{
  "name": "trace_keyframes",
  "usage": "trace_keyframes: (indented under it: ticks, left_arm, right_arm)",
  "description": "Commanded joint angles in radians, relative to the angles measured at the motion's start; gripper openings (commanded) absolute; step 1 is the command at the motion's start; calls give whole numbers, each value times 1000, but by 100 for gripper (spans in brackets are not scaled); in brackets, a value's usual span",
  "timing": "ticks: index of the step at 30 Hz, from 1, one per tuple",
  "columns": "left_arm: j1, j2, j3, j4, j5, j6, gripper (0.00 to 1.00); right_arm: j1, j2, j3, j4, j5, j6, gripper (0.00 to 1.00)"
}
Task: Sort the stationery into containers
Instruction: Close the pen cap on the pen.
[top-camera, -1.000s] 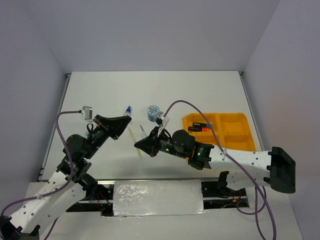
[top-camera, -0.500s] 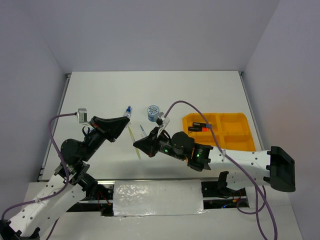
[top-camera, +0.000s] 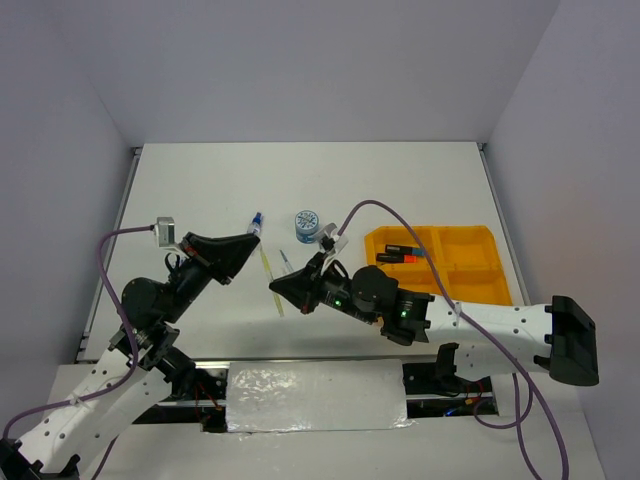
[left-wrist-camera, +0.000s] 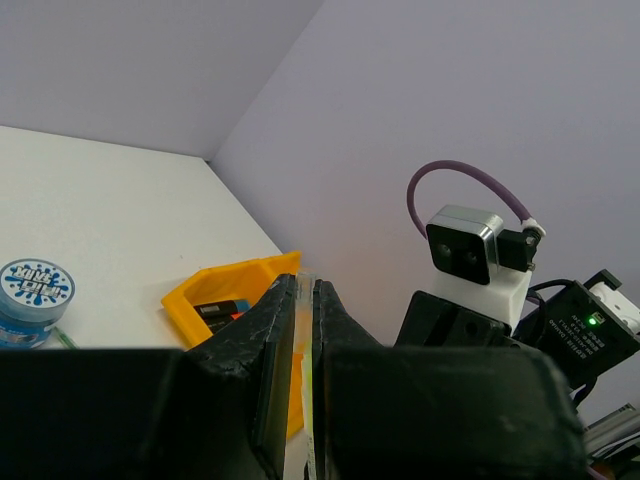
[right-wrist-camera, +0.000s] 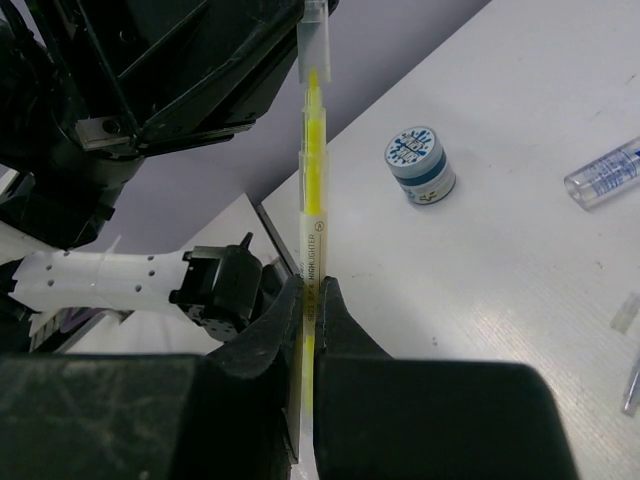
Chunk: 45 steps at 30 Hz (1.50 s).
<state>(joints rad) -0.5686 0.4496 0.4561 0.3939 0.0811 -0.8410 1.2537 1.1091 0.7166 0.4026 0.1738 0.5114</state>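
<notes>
A thin yellow highlighter (top-camera: 271, 277) with a clear cap hangs in the air between both arms. My left gripper (top-camera: 255, 240) is shut on its capped end (left-wrist-camera: 304, 400). At the other end, my right gripper (top-camera: 277, 291) is shut on the barrel (right-wrist-camera: 312, 180), whose printed label shows just above the jaws. The orange-yellow tray (top-camera: 470, 285) lies to the right, with short black highlighters (top-camera: 400, 254) in its far-left compartment. A round blue-white pot (top-camera: 307, 224), a blue-capped clear bottle (top-camera: 257, 222) and a thin pen (top-camera: 287, 262) lie on the table.
The white table has walls at the back and on both sides. The right arm's purple cable (top-camera: 385, 215) arcs over the tray's left end. The pot (right-wrist-camera: 420, 165) and the bottle (right-wrist-camera: 610, 172) lie beyond the held highlighter in the right wrist view.
The left arm has shifted a little, its wrist camera moving left and its fingertips slightly up. The right arm's elbow swung a bit right. Both grippers keep hold of the yellow highlighter.
</notes>
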Motion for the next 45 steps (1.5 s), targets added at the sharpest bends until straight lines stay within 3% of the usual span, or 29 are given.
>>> trace_keyframes:
  ticks: [1,31,38,45]
  left_arm:
    - [-4,-3,27,43,2,10,0]
    - [-4,-3,4,63,26,-21,0]
    - [-5,4,16,19,57,-7,0]
    - [-4,26,75,-52,128,68,13]
  right_arm:
    - [9,-20,32,30,39,-16,0]
    - [9,44,142,54,59,-28,0]
    - [7,49,149,129,81,-144,0]
    - [6,69,182,145,50,-275,0]
